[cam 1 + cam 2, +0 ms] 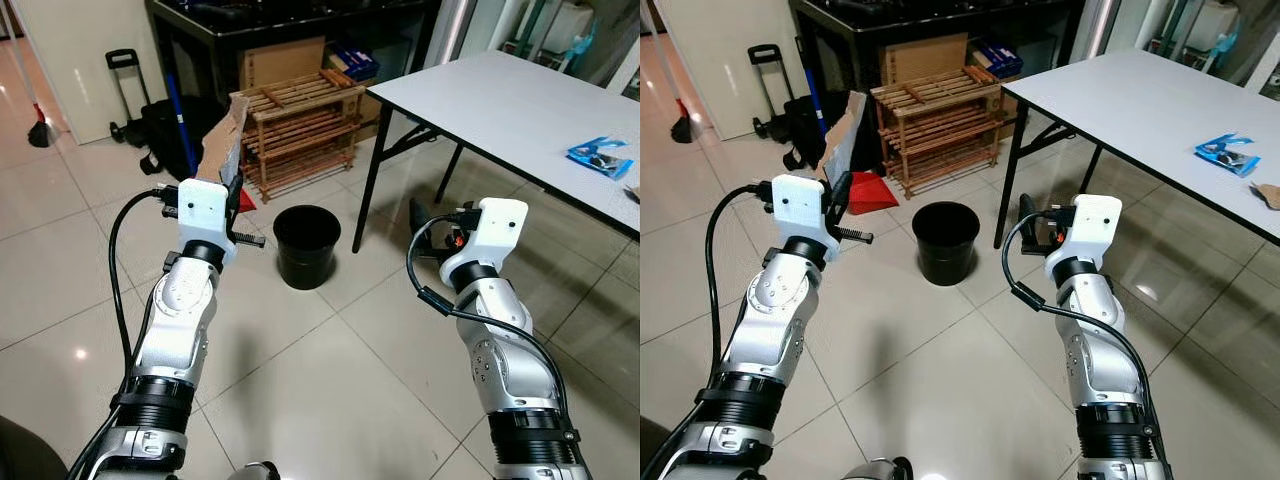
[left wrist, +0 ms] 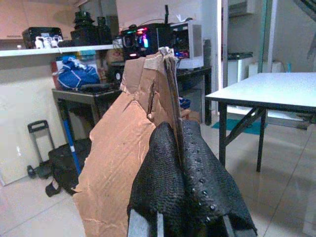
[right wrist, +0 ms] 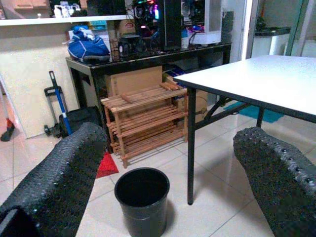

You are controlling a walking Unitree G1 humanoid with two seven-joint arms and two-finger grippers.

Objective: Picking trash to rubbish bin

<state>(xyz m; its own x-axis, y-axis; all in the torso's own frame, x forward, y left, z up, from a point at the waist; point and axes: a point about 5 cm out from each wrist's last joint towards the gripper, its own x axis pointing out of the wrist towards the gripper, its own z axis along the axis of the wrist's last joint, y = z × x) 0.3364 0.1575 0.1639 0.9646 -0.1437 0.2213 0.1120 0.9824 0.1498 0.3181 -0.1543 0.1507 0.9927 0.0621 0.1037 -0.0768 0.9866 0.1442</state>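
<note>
Cardboard [image 2: 123, 148] sits clamped in your left gripper [image 2: 183, 163], short of the black bin [image 1: 306, 245]; your right gripper [image 3: 168, 168] hangs open, empty. Carrying over and dropping remain.

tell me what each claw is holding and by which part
The left claw pinches a torn cardboard piece by its lower edge. The right claw is open and holds nothing.

cardboard [image 2: 123, 148] lower edge cut off, blue packet [image 1: 598, 157] unreadable
</note>
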